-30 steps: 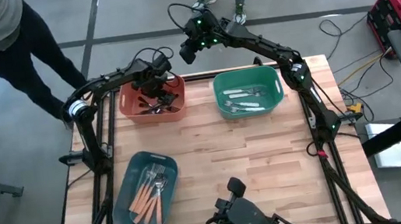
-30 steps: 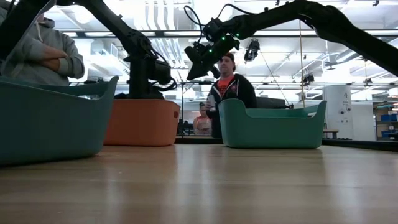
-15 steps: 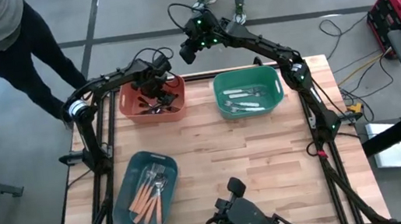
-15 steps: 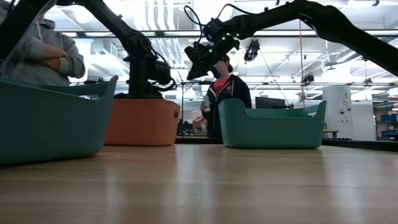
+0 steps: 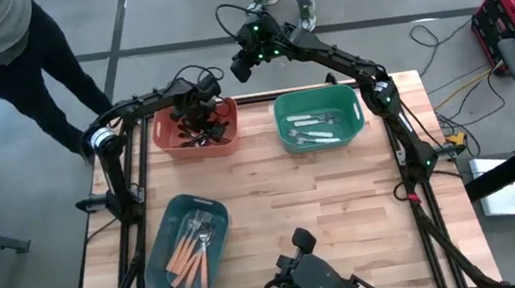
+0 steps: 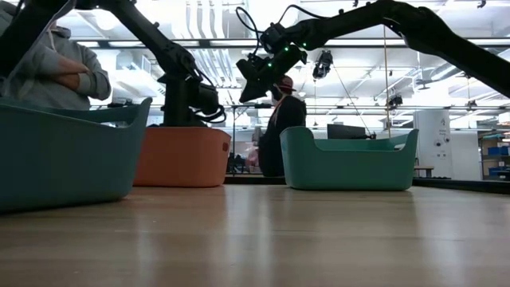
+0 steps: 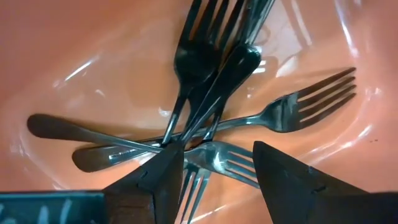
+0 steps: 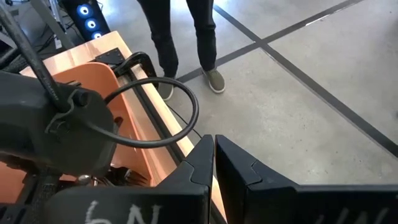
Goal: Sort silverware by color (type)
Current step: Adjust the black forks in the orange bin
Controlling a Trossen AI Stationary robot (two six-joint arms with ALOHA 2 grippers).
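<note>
Grey concrete floor [image 5: 167, 5] with dark lines; ceiling lights, perhaps fluorescent.

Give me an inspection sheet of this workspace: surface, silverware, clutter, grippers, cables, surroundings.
Surface: wooden table, bare between the bins.
Silverware: black forks in the orange bin; white-handled pieces in the green bin; orange-handled forks in the blue bin.
Clutter: nothing seen.
Grippers: left gripper open, low inside the orange bin over the black forks; right gripper shut, empty, raised beyond the table's far edge.
Cables: black loop on the left arm; cords on the floor.
Surroundings: a person at the left, another person behind the table.
</note>
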